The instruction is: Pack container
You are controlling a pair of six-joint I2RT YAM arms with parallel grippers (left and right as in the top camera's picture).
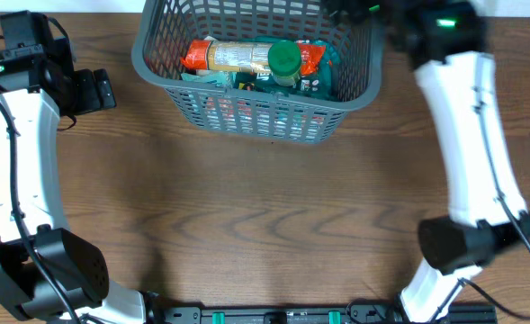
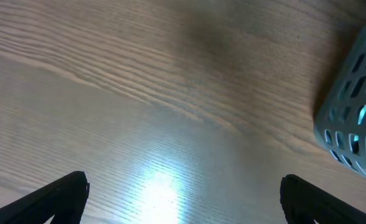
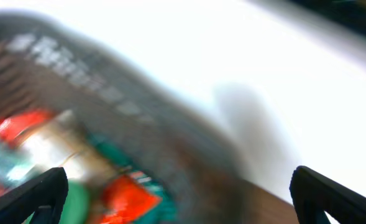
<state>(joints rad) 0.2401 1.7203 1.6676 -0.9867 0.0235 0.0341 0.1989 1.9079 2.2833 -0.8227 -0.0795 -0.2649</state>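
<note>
In the container (image 1: 256,117), packets (image 1: 229,57), green lid (image 1: 284,58)

A brown wood-grain table (image 1: 265,207) fills the view, glare on its left side; a pale strip (image 1: 94,4) lies past its far edge.

Upright grey lattice container (image 1: 257,112), packets inside.

Robotics lab bench, wood-grain table (image 1: 265,225), white robot arms (image 1: 17,153) rising at the table's near corners, black rail (image 1: 273,316) along its near edge.
</note>
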